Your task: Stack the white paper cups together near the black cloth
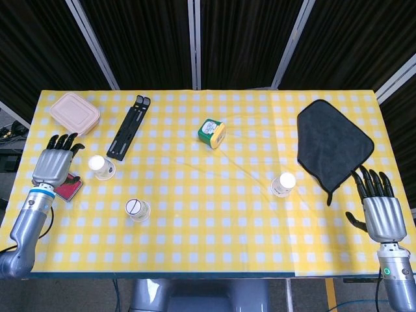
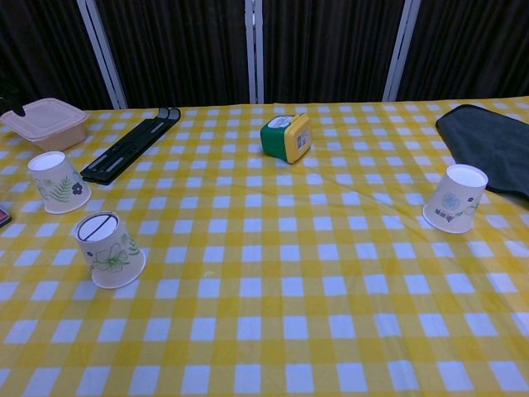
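Note:
Three white paper cups stand upside down on the yellow checked cloth. One cup (image 1: pixel 101 167) (image 2: pixel 59 182) is at the left, a second cup (image 1: pixel 136 209) (image 2: pixel 108 250) is nearer the front, and a third cup (image 1: pixel 283 184) (image 2: pixel 453 198) stands beside the black cloth (image 1: pixel 332 143) (image 2: pixel 489 143). My left hand (image 1: pixel 53 165) hovers open, fingers spread, just left of the left cup, over a red pad. My right hand (image 1: pixel 377 209) is open at the table's right front, below the black cloth. Neither hand holds anything.
A pink lidded box (image 1: pixel 75 113) (image 2: pixel 45 122) sits at the far left. A black folded stand (image 1: pixel 129 127) (image 2: pixel 128 149) lies beside it. A green and yellow tub (image 1: pixel 212 132) (image 2: pixel 286 136) lies on its side mid-table. A red pad (image 1: pixel 67 187) lies under my left hand.

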